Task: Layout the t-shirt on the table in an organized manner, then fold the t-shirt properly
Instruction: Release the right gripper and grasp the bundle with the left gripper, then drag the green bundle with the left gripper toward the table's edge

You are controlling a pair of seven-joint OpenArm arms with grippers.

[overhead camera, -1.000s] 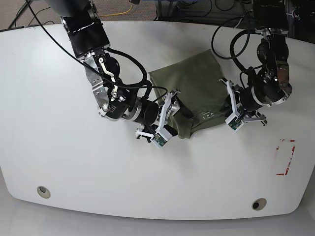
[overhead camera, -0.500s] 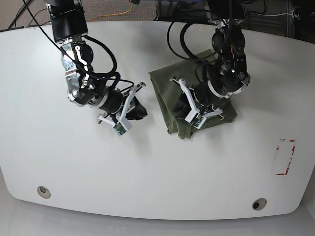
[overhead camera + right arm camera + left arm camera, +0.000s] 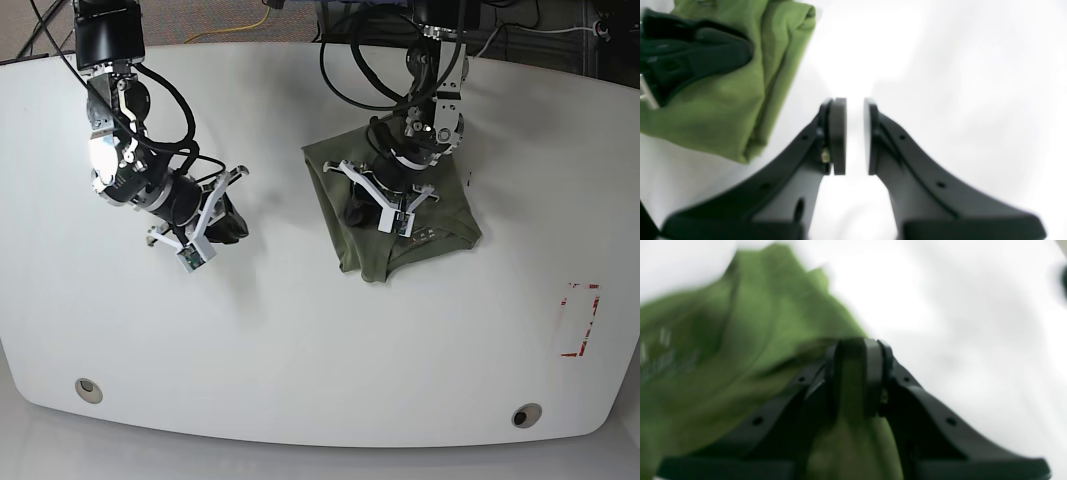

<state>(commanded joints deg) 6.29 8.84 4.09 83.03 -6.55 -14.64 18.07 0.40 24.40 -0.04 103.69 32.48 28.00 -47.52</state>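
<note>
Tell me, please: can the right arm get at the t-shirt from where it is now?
Probably yes. The right gripper hangs over bare table with its jaws slightly apart and empty, and nothing lies between it and the t-shirt's near edge. The left gripper is already on the cloth, so it should keep to that edge.

The t-shirt [image 3: 400, 215] is laid bunched on the table [image 3: 300, 340], behind its middle and toward the base view's right. The left gripper [image 3: 352, 213] is set upon the cloth, while the right gripper [image 3: 235, 224] is held well apart over bare tabletop on that view's left.
</note>
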